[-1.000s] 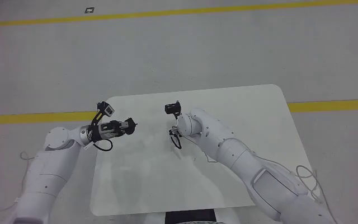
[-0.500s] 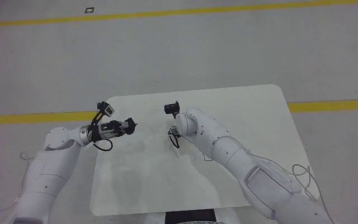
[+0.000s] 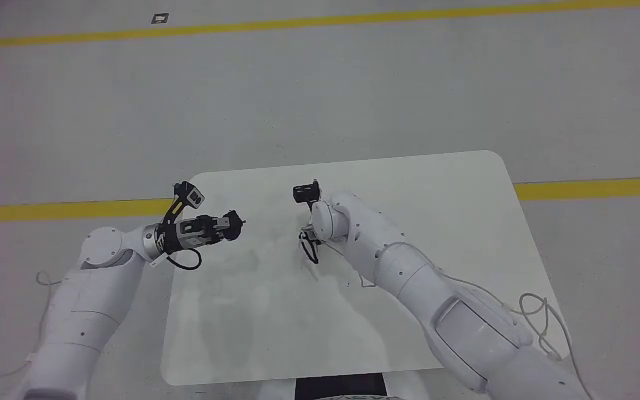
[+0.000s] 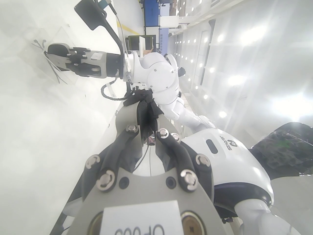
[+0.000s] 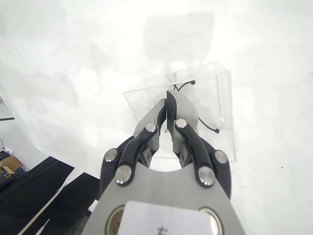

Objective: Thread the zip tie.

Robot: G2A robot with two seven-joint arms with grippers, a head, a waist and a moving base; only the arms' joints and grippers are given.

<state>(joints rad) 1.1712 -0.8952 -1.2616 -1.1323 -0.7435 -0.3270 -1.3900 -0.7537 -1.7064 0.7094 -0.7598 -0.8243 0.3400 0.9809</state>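
Grey floor (image 3: 400,90) with yellow lines surrounds a white table (image 3: 450,200). Both arms are positioned over the table.

A clear tray (image 5: 225,113) sits flat on the table top, near the middle. It contains several thin black ties.

Right gripper (image 5: 166,100) points down into the tray, its tips at the tray floor. Its fingers are pressed together. A zip tie (image 5: 187,83) curls out just past the tips, and a thin black strand shows between the pads, so the tie appears pinched. A second tie (image 5: 206,125) lies loose on the tray floor just beside this gripper, apart from the fingers.

Left gripper (image 4: 146,108) is held level above the table's left part, well apart from the tray and pointing toward it. Its fingers are together. Ragged black material shows at the tips, and whether anything is held there cannot be determined.
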